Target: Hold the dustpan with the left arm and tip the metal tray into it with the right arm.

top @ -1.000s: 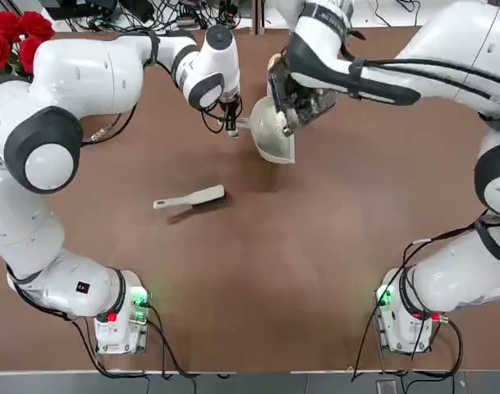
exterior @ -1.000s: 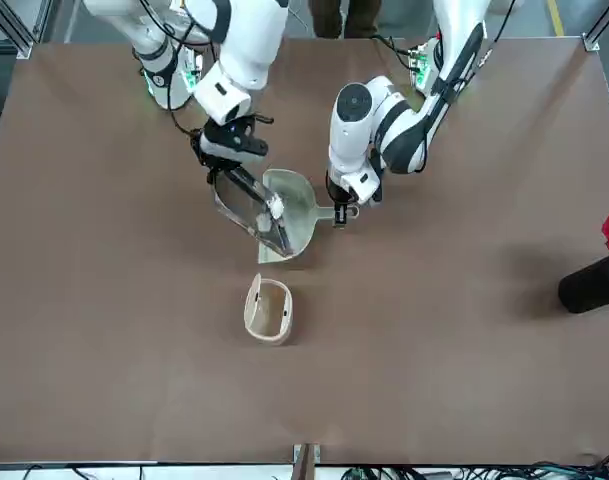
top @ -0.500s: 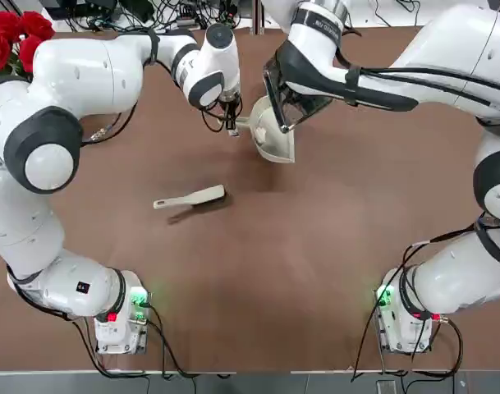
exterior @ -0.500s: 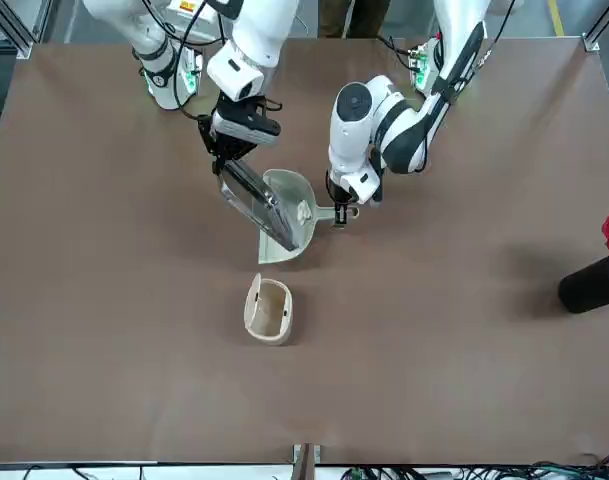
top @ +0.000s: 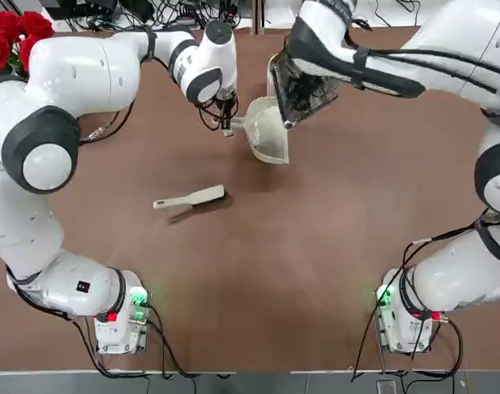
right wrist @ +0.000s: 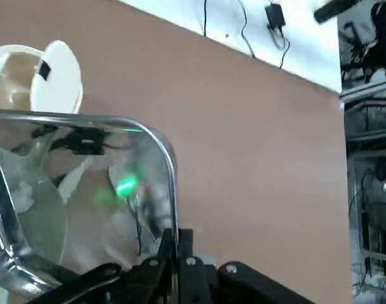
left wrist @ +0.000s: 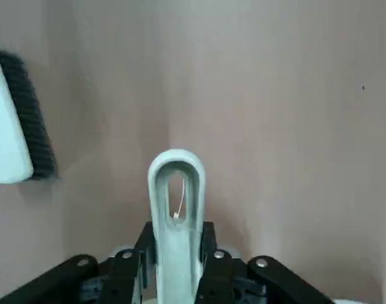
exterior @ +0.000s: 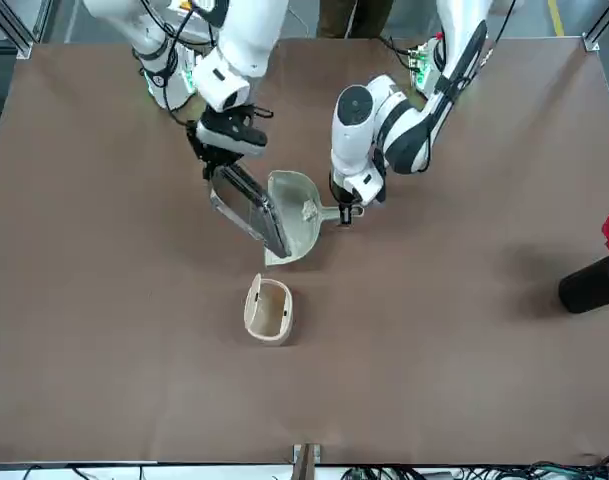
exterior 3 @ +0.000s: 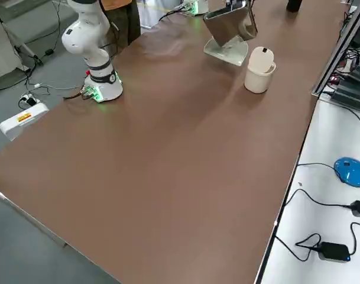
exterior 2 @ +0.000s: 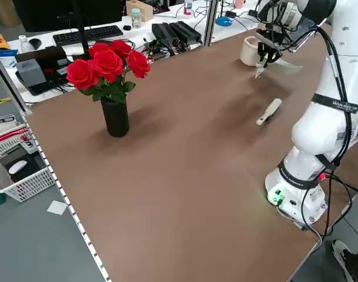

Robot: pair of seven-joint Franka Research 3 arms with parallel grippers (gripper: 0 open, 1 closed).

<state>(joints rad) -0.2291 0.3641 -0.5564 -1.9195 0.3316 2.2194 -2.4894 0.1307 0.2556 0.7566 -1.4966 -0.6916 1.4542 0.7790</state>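
Note:
The cream dustpan (top: 268,134) sits mid-table at the far side, its scoop facing the right arm. My left gripper (top: 227,125) is shut on its looped handle (left wrist: 175,190). The metal tray (exterior: 246,212) is tilted steeply on edge, its lower rim at the dustpan's (exterior: 296,218) mouth. My right gripper (top: 292,97) is shut on the tray's upper rim (right wrist: 169,183). A small white scrap (exterior: 308,210) lies inside the scoop.
A cream hand brush (top: 190,198) lies nearer the bases, left of the dustpan. A cream bin (exterior: 267,310) with its lid flipped open stands just beyond the dustpan. A dark vase of red roses (exterior 2: 111,76) stands at the far left corner.
The right gripper swung the tray steeper, then drew it back a little. The white scrap went from the tray into the scoop. The dustpan and left gripper shifted slightly to the left.

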